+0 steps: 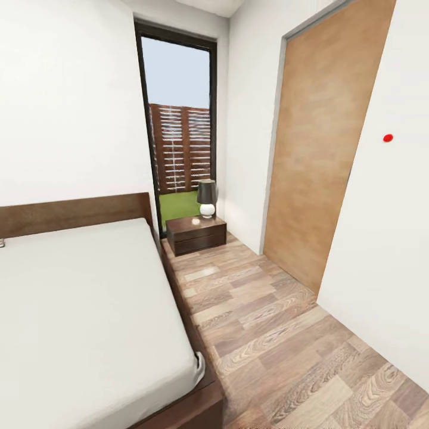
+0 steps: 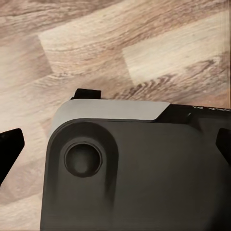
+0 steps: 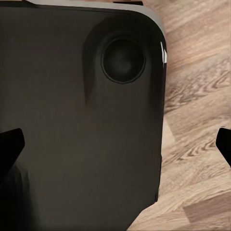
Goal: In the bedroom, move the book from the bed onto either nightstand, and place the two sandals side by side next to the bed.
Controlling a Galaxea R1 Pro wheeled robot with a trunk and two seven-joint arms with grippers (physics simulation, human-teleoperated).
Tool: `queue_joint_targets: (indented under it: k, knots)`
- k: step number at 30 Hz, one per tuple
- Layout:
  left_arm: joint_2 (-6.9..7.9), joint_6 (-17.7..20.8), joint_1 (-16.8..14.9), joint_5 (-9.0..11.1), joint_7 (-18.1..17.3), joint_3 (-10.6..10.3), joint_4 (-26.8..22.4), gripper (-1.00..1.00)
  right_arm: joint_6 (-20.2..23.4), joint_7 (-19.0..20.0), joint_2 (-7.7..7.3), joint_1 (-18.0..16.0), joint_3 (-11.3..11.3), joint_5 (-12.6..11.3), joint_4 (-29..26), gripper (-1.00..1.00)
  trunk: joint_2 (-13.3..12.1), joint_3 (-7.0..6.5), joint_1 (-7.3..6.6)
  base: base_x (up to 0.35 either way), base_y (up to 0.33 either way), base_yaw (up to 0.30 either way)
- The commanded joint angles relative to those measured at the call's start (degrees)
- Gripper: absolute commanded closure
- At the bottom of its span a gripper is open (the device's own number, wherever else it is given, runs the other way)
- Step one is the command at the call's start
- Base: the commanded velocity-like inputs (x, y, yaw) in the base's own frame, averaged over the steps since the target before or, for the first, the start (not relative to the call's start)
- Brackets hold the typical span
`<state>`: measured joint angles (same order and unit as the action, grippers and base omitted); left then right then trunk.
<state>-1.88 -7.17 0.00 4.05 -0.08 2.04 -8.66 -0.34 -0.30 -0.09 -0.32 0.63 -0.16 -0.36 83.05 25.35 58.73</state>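
The bed [image 1: 83,310] fills the left of the head view, with a white mattress, a dark frame and a brown headboard [image 1: 71,214]. At the picture's left border a small grey thing [image 1: 2,242] lies on the mattress; I cannot tell if it is the book. The nightstand [image 1: 196,233] stands beyond the bed by the window, with a lamp [image 1: 207,198] on it. The sandals are out of view. My left gripper [image 2: 115,149] and right gripper [image 3: 115,147] are open with nothing between their fingers, each hanging over the robot's dark base and the plank floor.
A strip of wood-plank floor [image 1: 280,333] runs between the bed and the right wall. A brown door [image 1: 322,143] is set in that wall, with a red dot [image 1: 388,137] beside it. The tall window [image 1: 179,119] looks onto grass and a slatted fence.
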Motion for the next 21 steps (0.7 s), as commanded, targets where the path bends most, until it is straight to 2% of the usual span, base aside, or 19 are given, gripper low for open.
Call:
queue_joint_targets:
  k: [1, 21]
  knots:
    - [-0.03, -0.13, 0.0, 0.43, -0.01, 0.14, -0.02, -1.0, -0.03, -0.04, 0.0, -0.03, 0.06, -0.02, 0.01, -1.0, 0.03, 0.05, 0.0, 0.0, 0.0, -0.283]
    - [-0.04, -0.13, 0.0, 0.43, -0.01, 0.14, -0.04, -1.0, -0.01, -0.03, 0.0, -0.03, 0.13, -0.02, 0.01, -1.0, 0.03, 0.05, 0.0, 0.0, 0.0, -0.283]
